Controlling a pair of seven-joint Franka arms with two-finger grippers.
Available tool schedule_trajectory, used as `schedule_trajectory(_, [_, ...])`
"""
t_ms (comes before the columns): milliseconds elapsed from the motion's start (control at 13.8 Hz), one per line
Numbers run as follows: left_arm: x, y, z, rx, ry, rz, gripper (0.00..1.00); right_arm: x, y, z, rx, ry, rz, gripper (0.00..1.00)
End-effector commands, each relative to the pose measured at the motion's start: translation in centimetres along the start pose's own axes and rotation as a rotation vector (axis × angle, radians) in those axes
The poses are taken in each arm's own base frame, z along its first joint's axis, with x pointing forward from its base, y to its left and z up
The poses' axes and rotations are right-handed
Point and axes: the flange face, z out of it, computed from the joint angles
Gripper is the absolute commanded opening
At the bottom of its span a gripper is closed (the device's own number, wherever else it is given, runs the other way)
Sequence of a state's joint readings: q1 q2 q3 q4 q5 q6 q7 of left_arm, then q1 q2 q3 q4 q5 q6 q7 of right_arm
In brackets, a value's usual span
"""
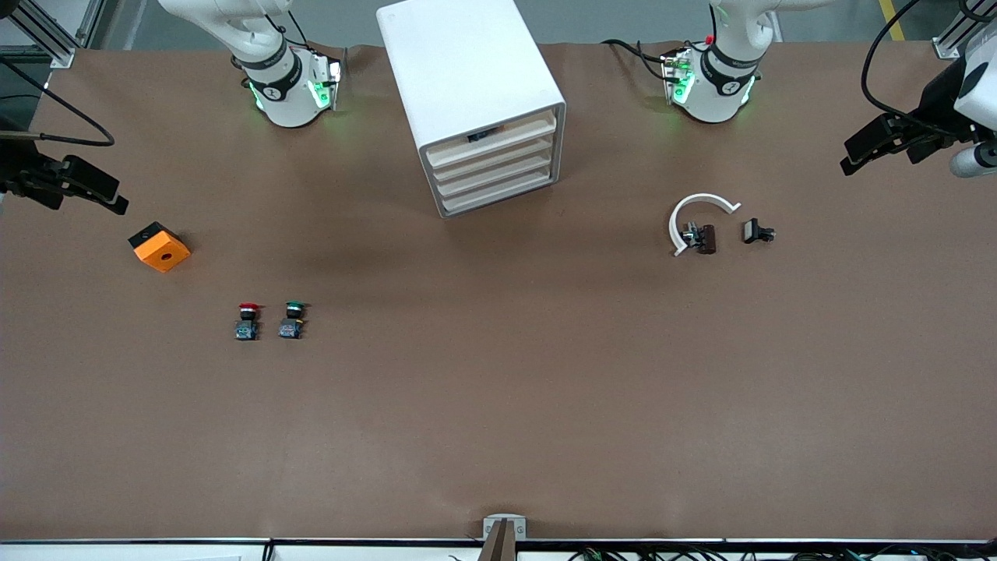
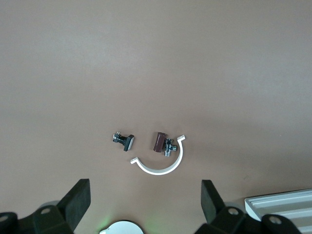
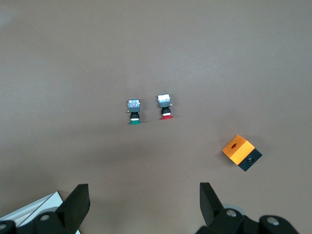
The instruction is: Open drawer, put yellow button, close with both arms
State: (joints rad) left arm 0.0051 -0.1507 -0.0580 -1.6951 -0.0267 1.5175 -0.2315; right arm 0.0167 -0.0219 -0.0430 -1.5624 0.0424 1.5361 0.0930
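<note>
Both claws gape wide, left gripper [image 2: 146, 195] and right gripper [image 3: 145, 197] each over its own end edge of the table; the drawer [image 1: 516, 132] looks light, stiff, best pulled by its front lip.

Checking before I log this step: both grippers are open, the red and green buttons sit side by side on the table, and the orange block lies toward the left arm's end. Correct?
Not quite. The orange block lies toward the right arm's end of the table, as the front view shows. The rest holds: the left gripper and right gripper are open, and the red button and green button sit side by side.
</note>
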Motion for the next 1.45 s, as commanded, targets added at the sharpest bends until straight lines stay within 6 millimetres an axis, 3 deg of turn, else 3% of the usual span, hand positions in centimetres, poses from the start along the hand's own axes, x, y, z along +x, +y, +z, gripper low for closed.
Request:
schedule_trajectory(0, [-0.5,0.1,0.1,-0.001,-0.006,0.025,1.0,-0.3,0.3,-0.7,-0.011,0.009,-0.004,1.0])
schedule_trajectory(507, [0.2,-0.1,-0.9,0.023,0.003,0.033,1.0,-0.3,0.3,-0.7,-0.011,0.009,-0.004,1.0])
schedule_trajectory(1377, [1.3,-0.1,-0.9,0.047,0.006,0.099,1.0,-0.3,0.3,-0.7,-0.013,0.01,-0.004,1.0])
